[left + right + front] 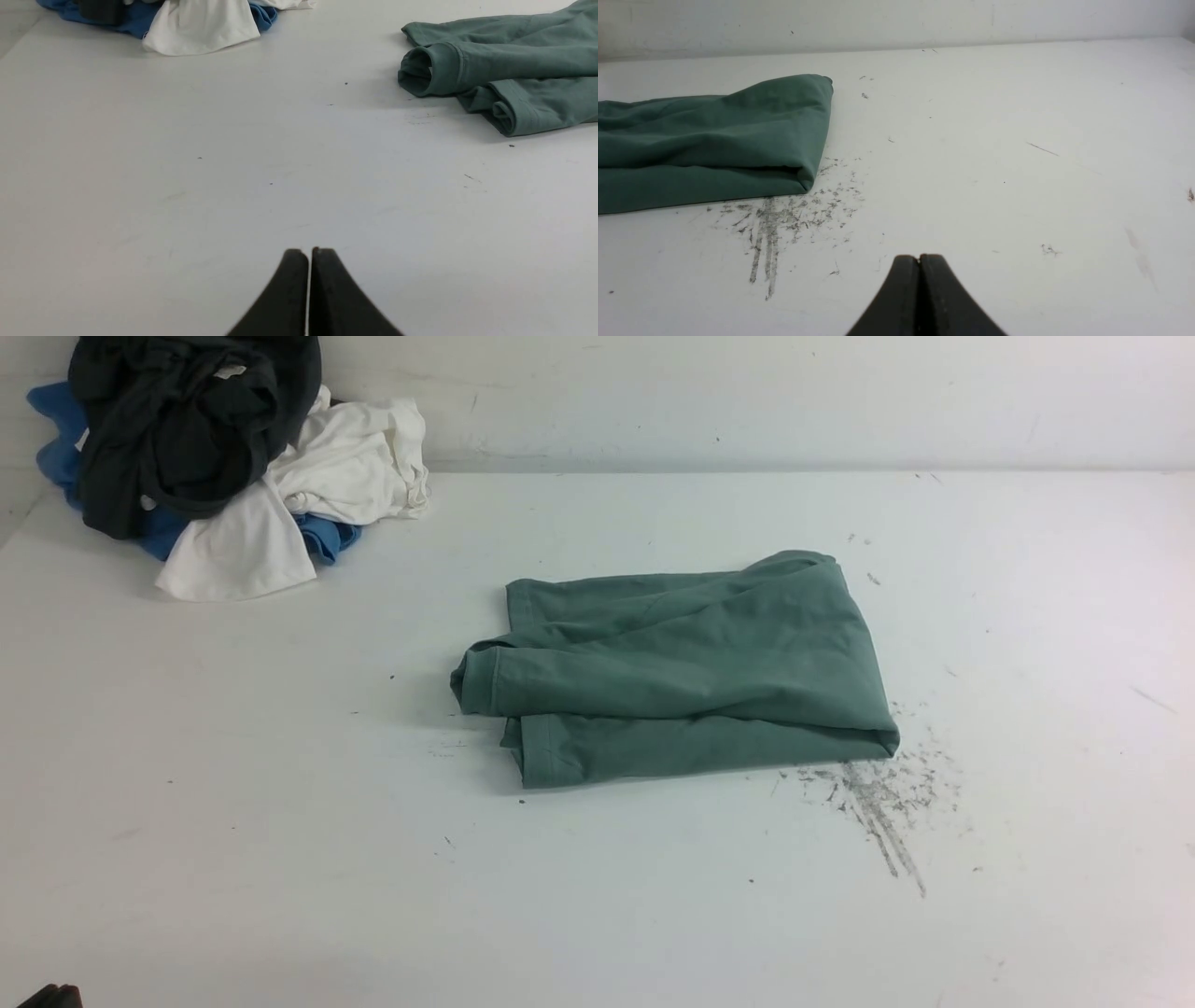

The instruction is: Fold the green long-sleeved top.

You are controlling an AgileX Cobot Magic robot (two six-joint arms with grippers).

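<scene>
White table, white wall behind; you'll see grey scuff marks just right of the green long-sleeved top, which lies folded mid-table, cuffs to its left. A pile of clothes, black, white and blue, sits far left and is partly cropped. Left gripper and right gripper: jaws pressed together, empty, well clear of the top. Logo and tag hidden.

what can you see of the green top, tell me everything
The green long-sleeved top lies folded into a rough rectangle near the middle of the white table, soft matte sage knit, slightly rumpled. Two cuffed sleeve ends stack at its left edge, one gaping open. Its right edge is a rounded fold beside dark scuff marks. Nothing touches it but the table; neither claw holds it.
</scene>
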